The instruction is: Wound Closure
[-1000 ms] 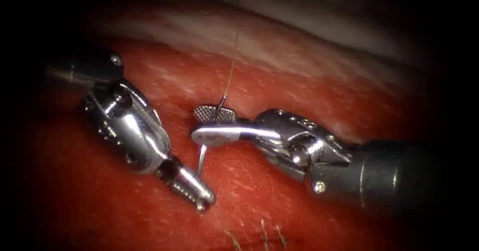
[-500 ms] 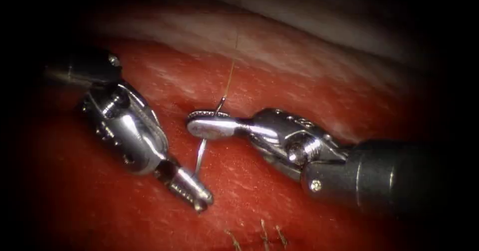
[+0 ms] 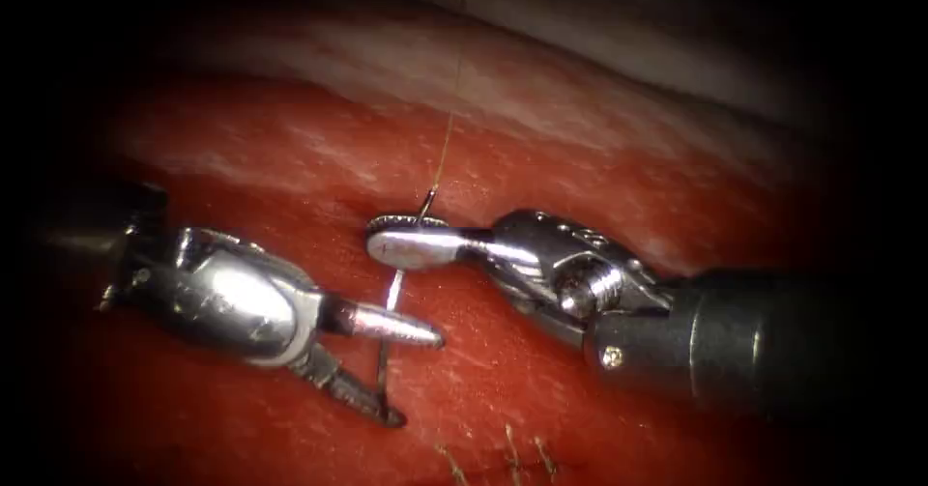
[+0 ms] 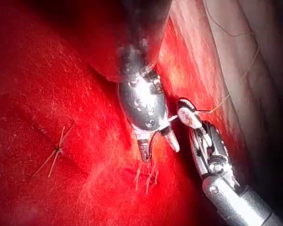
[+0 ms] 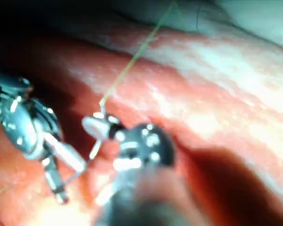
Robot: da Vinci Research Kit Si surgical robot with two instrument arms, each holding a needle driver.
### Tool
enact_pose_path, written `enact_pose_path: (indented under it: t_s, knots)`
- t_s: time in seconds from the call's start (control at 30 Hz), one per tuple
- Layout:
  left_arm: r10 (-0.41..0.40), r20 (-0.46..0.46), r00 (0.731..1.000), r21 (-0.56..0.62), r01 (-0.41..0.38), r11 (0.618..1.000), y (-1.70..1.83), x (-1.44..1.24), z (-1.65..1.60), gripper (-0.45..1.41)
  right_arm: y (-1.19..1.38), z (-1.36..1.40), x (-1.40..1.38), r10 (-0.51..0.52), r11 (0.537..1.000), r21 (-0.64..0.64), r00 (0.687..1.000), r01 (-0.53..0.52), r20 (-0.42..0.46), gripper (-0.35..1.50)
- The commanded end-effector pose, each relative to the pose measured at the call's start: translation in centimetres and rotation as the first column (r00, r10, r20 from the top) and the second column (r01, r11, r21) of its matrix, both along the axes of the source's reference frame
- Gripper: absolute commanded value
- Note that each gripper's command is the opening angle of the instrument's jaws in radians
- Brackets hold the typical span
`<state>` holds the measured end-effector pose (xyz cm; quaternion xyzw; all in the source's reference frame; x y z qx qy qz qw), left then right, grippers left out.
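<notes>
Right pincer (image 3: 406, 244) clenches the needle (image 3: 390, 298) near its tail; left pincer (image 3: 411, 370) gapes around its shaft.

Surgical practice bench — tissue (image 3: 599, 128) under steel tools

A pale grey-white surface (image 3: 677, 32) is running in a slanted band beyond the right tool (image 3: 382, 240), past the far edge of the tissue (image 3: 503, 370). What it is made of cannot be told. In the right wrist view the same pale surface is showing on the far side of that tool. Darkness is closing in all round the rim of the endoscope view. Strong light is pooling around the tool's tip and fading outward, and no wall, floor or furniture is standing out clearly.
</notes>
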<state>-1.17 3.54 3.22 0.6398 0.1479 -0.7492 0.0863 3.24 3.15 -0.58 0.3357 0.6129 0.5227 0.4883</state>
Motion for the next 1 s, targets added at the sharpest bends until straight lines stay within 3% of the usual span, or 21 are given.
enact_pose_path:
  t_s: [0.03, 0.47, 0.63, 0.7, 0.73, 0.8, 0.83, 1.0]
  knots:
    - [0.0, 0.0, 1.0, 0.007, 0.0, 1.0, -0.05, -0.05, 0.06, 0.78, 0.06, 0.02, 0.07, 0.001, 1.0, -0.008, 1.0, -0.001, 0.002, -0.35]
    - [0.113, -0.103, 0.988, 0.067, -0.107, 0.992, -0.24, 0.2, -0.23, 0.78, 0.45, 0.01, -0.22, 0.084, 0.979, -0.2, 0.979, -0.045, 0.187, -0.35]
    - [-0.027, -0.19, 0.981, 0.058, 0.039, 0.998, 0.2, 0.3, -0.29, 0.77, 0.61, 0.05, -0.3, 0.143, 0.868, -0.494, 0.932, 0.044, 0.334, -0.35]
    - [-0.043, -0.209, 0.977, 0.061, 0.057, 0.997, 0.26, 0.31, -0.27, 0.71, 0.64, 0.05, -0.3, 0.146, 0.86, -0.508, 0.93, 0.048, 0.336, -0.35]
    - [-0.077, -0.251, 0.965, 0.051, 0.092, 0.994, 0.36, 0.33, -0.22, 0.65, 0.74, 0.02, -0.3, 0.16, 0.826, -0.559, 0.921, 0.072, 0.355, -0.35]
    - [-0.109, -0.413, 0.904, 0.014, 0.126, 0.992, 0.57, 0.41, -0.02, 0.15, 0.95, 0.01, -0.28, 0.188, 0.76, -0.639, 0.902, 0.118, 0.39, -0.35]
    - [-0.109, -0.413, 0.904, 0.014, 0.126, 0.992, 0.57, 0.41, -0.02, 0.15, 0.95, 0.01, -0.28, 0.188, 0.76, -0.639, 0.902, 0.118, 0.39, -0.35]
    - [-0.141, -0.538, 0.831, 0.038, 0.191, 0.981, 0.75, 0.5, 0.15, -0.09, 1.03, 0.06, -0.21, 0.214, 0.687, -0.707, 0.883, 0.167, 0.417, -0.35]
